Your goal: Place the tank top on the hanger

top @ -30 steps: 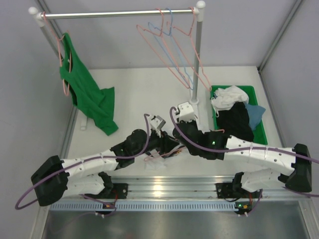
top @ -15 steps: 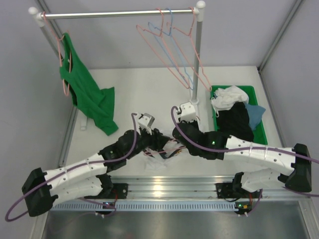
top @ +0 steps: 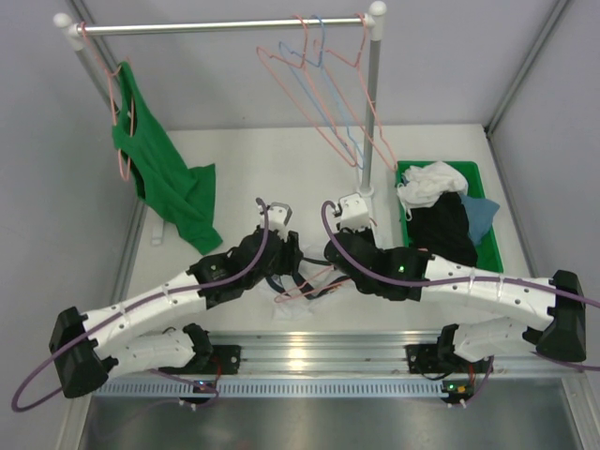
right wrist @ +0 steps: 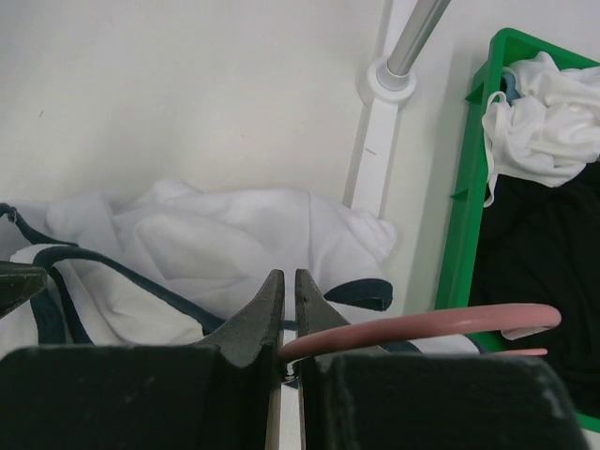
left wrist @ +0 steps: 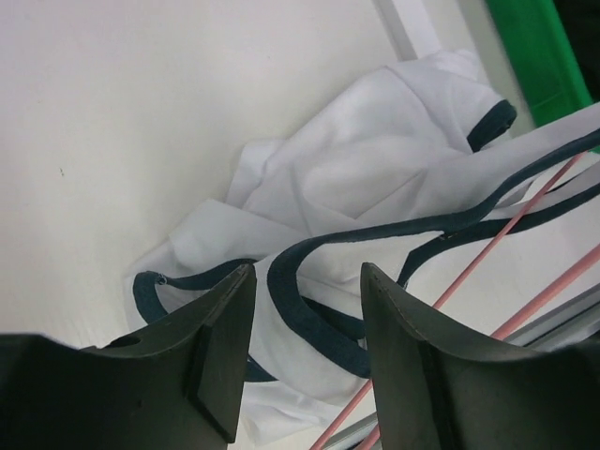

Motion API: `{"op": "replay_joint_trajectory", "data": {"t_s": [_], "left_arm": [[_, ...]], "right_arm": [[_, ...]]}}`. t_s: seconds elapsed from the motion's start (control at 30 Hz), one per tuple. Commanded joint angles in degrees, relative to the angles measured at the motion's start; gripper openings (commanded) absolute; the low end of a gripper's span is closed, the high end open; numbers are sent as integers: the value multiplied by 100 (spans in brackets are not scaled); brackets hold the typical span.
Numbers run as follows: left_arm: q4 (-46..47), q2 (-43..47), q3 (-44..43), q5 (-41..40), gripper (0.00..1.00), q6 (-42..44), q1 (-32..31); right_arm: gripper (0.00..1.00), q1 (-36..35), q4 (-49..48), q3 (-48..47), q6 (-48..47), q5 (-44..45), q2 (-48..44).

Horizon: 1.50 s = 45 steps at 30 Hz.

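The white tank top (left wrist: 356,169) with navy trim lies crumpled on the table near the front edge, mostly under both arms in the top view (top: 295,305). My left gripper (left wrist: 307,272) is open and empty, just above a navy strap, at the shirt's left (top: 287,270). My right gripper (right wrist: 289,277) is shut on the salmon-pink hanger (right wrist: 431,323), and the hook curves off to the right. The hanger's wires lie across the shirt (left wrist: 525,214), low over the table (top: 314,281). The chest graphic is hidden.
A green bin (top: 441,165) of clothes stands at the right. The rack's post (top: 370,112) and base (right wrist: 389,80) stand just behind the shirt. Several pink hangers and a blue one (top: 319,84) hang on the rail. A green tank top (top: 173,192) hangs at the left.
My left arm has re-posed: its wrist has swung left and back, with the open gripper now pointing down at the shirt. My right arm has kept still, holding the hanger.
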State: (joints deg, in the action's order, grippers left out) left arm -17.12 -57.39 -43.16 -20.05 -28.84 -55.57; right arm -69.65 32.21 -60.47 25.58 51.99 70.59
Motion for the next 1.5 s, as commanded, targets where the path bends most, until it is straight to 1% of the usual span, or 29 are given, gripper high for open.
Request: {"op": "replay_joint_trajectory", "data": {"t_s": [0.0, 0.1, 0.23, 0.5, 0.77, 0.97, 1.07, 1.13, 1.23, 1.27, 1.37, 1.47], "left_arm": [[-800, -324, -509, -69, 54, -78, 2], [-1152, -632, -720, -78, 54, -87, 2], [-1328, -941, -870, 80, 53, -113, 2], [-1232, -1178, -809, 265, 50, -192, -6], [-1056, -1283, -712, 151, 48, -210, -6], [-1065, -1345, -677, 72, 39, -245, -6], [-1082, -1311, -677, 37, 29, -254, -6], [-1109, -1275, -677, 10, 19, -262, -6], [-1179, -1161, -668, -34, 12, -262, -6], [-1214, -1109, -659, -42, 8, -271, -6], [-1276, -960, -572, -69, 0, -262, -6], [-1328, -784, -466, -60, 0, -271, -6]], "right_arm": [[0, -128, 49, -334, 52, 119, -45], [0, -128, 75, -360, 61, 128, -36], [0, -128, 102, -378, 87, 145, -19], [0, -128, 119, -387, 113, 163, 8], [0, -128, 198, -439, 149, 189, 60], [0, -128, 286, -466, 193, 250, 52], [0, -128, 312, -492, 201, 259, 52], [0, -128, 356, -510, 245, 286, 78], [0, -128, 479, -562, 333, 373, 130], [0, -128, 523, -606, 359, 443, 157], [0, -111, 725, -729, 535, 584, 245], [0, -67, 909, -817, 702, 646, 298]]}}
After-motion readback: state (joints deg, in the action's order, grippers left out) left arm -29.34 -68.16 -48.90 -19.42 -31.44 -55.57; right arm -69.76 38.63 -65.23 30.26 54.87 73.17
